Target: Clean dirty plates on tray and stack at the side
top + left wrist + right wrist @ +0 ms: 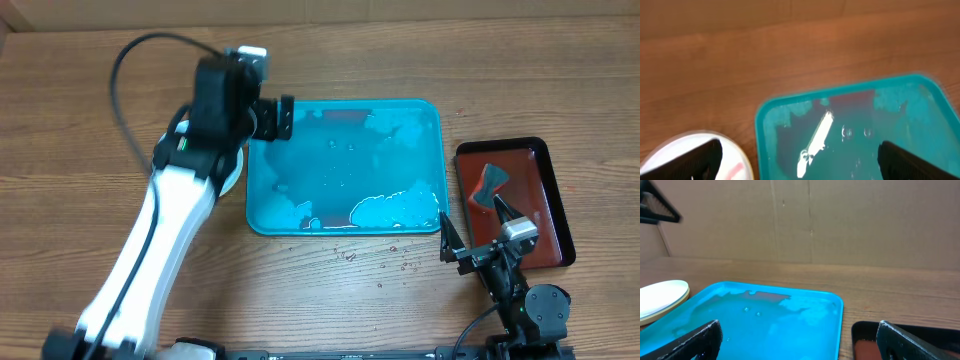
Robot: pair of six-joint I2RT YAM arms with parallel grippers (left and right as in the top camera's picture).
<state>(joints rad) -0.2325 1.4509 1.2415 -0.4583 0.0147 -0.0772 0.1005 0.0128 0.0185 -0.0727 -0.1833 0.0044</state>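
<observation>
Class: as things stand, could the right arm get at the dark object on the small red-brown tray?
Probably yes: the open right gripper sits at the edge of the red-brown tray, and nothing covers the dark object.

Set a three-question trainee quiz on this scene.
1. True or false: a plate lies in the teal tray.
2. Where are the plates? A) left of the teal tray B) on the red tray C) behind the teal tray
3. Fill in: the left gripper and the right gripper are both ___.
Key: 1 false; 2 A; 3 open.
</observation>
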